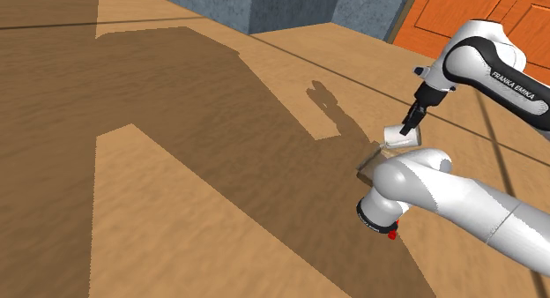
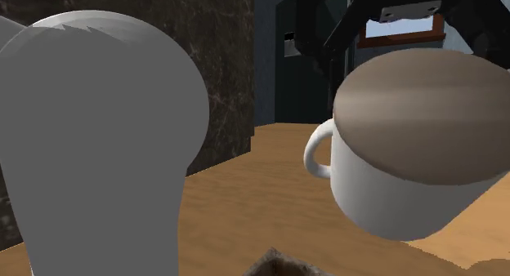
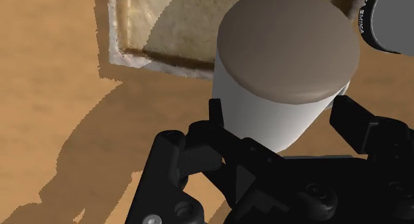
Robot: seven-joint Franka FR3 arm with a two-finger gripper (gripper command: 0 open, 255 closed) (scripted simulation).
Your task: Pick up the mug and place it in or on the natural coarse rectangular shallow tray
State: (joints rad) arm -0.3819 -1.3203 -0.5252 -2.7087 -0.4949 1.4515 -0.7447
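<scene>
While hovering near the coarse beige tray [image 3: 169, 27], the gripper [image 3: 282, 118] is clasping a white, handled mug [image 3: 278, 103] capped brown.

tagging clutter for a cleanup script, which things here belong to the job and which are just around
Job: mug, clasped in the gripper; shallow beige tray.
Just around: orange door; blue-grey wall; dark marbled wall.
</scene>
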